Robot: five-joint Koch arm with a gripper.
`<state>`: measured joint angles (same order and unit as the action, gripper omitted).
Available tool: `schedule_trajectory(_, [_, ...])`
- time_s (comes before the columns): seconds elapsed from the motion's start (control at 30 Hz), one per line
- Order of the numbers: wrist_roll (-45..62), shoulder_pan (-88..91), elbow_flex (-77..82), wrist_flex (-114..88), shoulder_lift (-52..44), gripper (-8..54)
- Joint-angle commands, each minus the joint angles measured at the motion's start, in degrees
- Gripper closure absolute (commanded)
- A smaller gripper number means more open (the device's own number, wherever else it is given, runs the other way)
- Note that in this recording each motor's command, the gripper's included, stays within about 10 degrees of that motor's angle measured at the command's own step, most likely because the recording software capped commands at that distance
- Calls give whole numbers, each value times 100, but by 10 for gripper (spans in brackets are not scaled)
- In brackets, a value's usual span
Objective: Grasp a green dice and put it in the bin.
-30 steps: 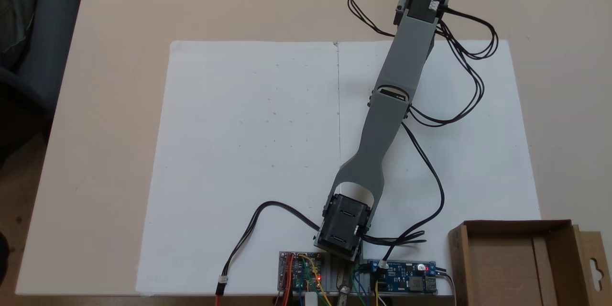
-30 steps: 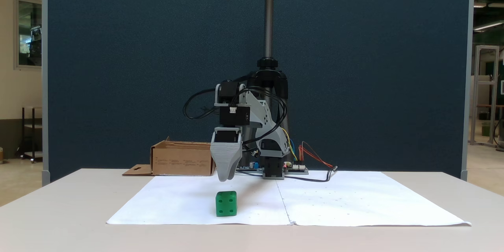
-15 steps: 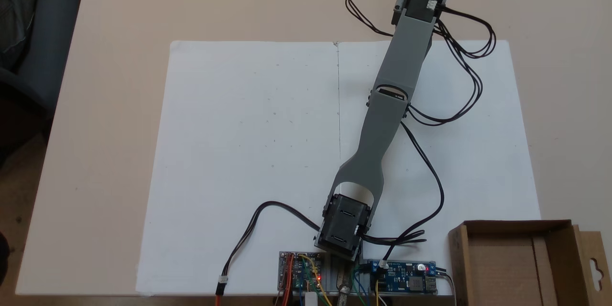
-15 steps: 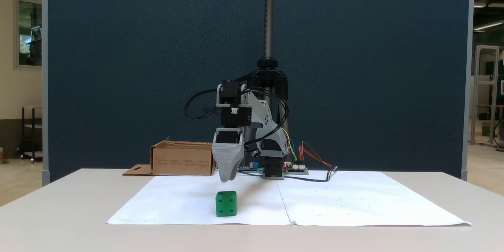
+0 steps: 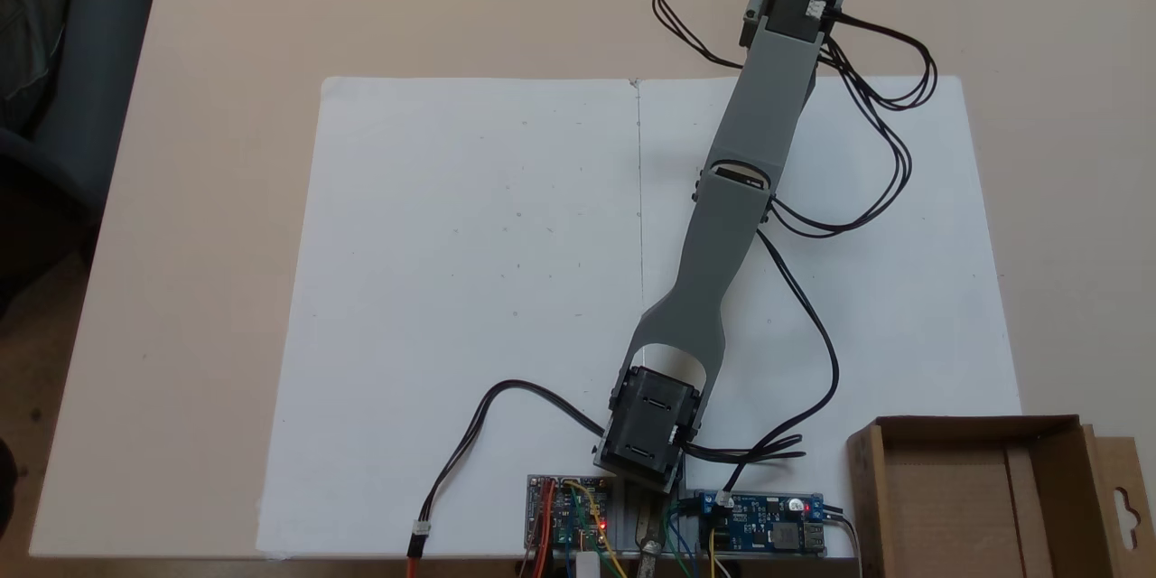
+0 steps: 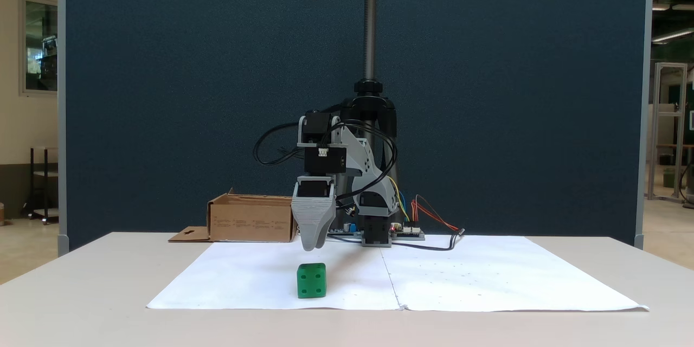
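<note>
In the side-on fixed view, the green dice (image 6: 312, 280) sits on the white paper sheet (image 6: 488, 276), low in the frame and a little left of centre, near the sheet's front edge. Its facing side shows four pips. The end effector (image 6: 311, 246) hangs above the dice, pointing down, its tip clear of the dice and not touching it. From this angle the grey jaws lie one behind the other, so I cannot tell whether they are wide or narrow.

The bin (image 6: 250, 219) stands at the far edge of the surface, left of the arm's base in this view, with its flap (image 6: 188, 235) lying flat toward the left. It is well apart from the dice.

In the top-down fixed view, the grey arm (image 5: 736, 199) reaches from its base at the bottom centre up to the upper right of the frame, and black cables (image 5: 880, 117) loop beside it. The bin (image 5: 1052, 433) lies in the lower right corner, open side up, its flap (image 5: 1124, 492) with the hang-hole at the right edge. Circuit boards (image 5: 763, 519) sit beside the base at the bottom. The beige surface (image 5: 226, 36) extends around the paper.
</note>
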<state>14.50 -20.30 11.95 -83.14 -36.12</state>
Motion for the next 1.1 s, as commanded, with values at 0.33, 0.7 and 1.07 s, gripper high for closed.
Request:
schedule_trajectory(0.33, [-308,-26,-264,202,-70,-1])
schedule_trajectory(0.7, [-308,-18,-264,202,18,0])
schedule_trajectory(1.07, [-290,53,-264,281,290,5])
